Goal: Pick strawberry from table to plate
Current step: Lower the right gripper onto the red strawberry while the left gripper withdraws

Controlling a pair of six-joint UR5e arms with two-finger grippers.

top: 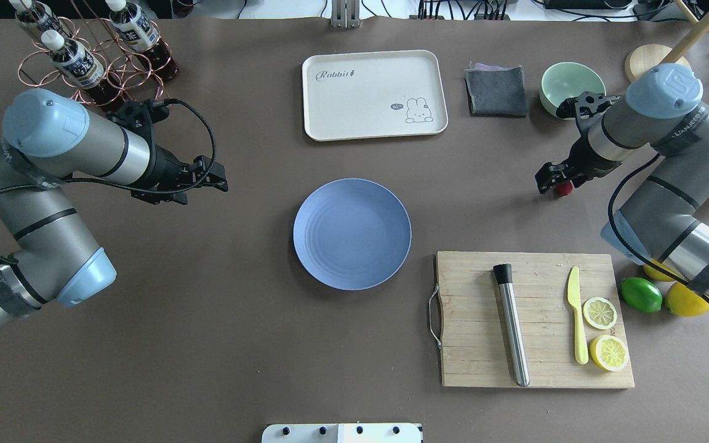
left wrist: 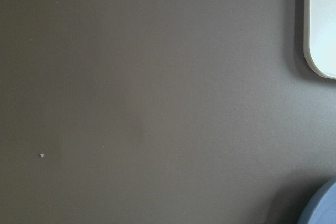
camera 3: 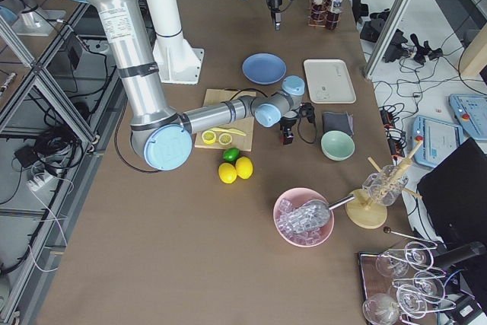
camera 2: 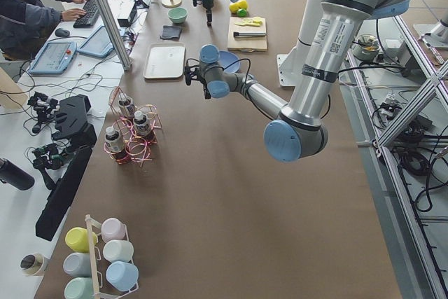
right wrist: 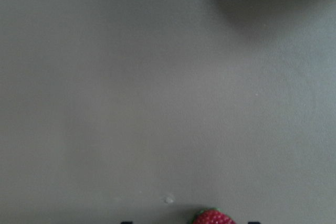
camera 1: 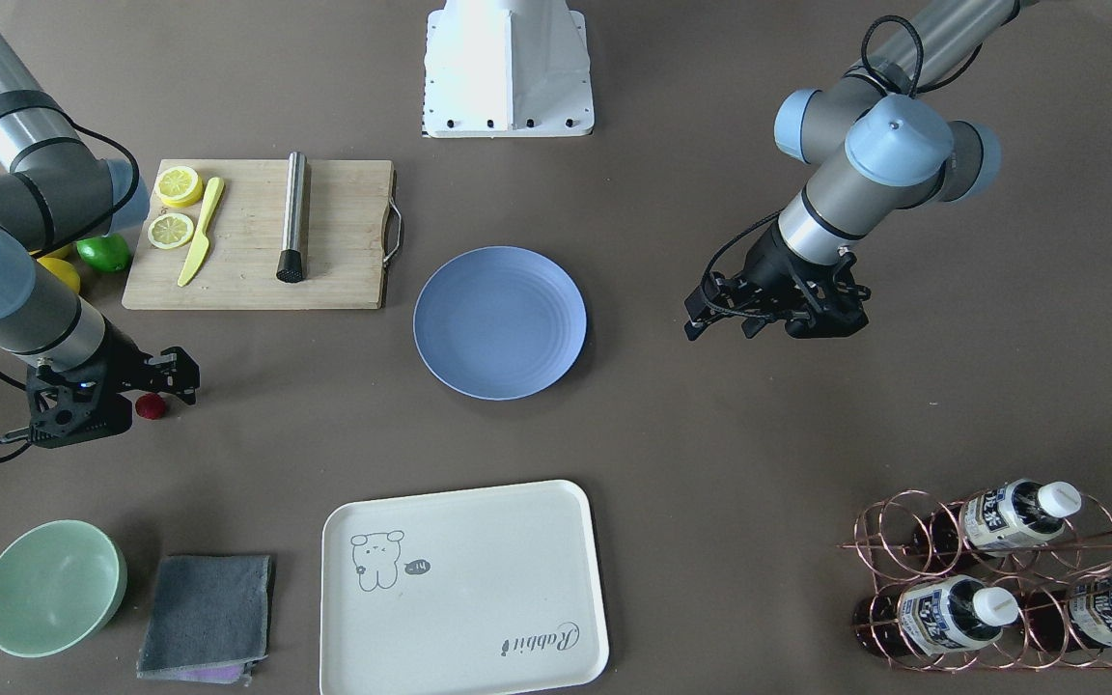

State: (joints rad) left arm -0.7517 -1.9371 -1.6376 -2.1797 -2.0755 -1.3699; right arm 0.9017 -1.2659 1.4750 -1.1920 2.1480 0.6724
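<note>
The small dark-red strawberry (camera 1: 151,406) (top: 563,188) lies on the brown-grey table (camera 1: 710,463), between the cutting board and the mint bowl. My right gripper (camera 1: 156,398) (top: 559,184) is low over it and open, its fingers on either side of the berry. In the right wrist view the strawberry (right wrist: 214,217) peeks in at the bottom edge between two dark fingertips. The light-blue plate (camera 1: 499,322) (top: 352,234) sits bare at the table's centre. On the other side of the plate, my left gripper (camera 1: 722,325) (top: 218,176) hangs open and holds nothing.
A wooden cutting board (top: 539,363) carries two lemon slices, a yellow knife and a metal muddler. A lime (top: 640,295) and lemons lie beside it. A mint bowl (top: 572,86), a grey cloth (top: 496,91), a cream tray (top: 373,92) and a bottle rack (top: 93,55) line the far side.
</note>
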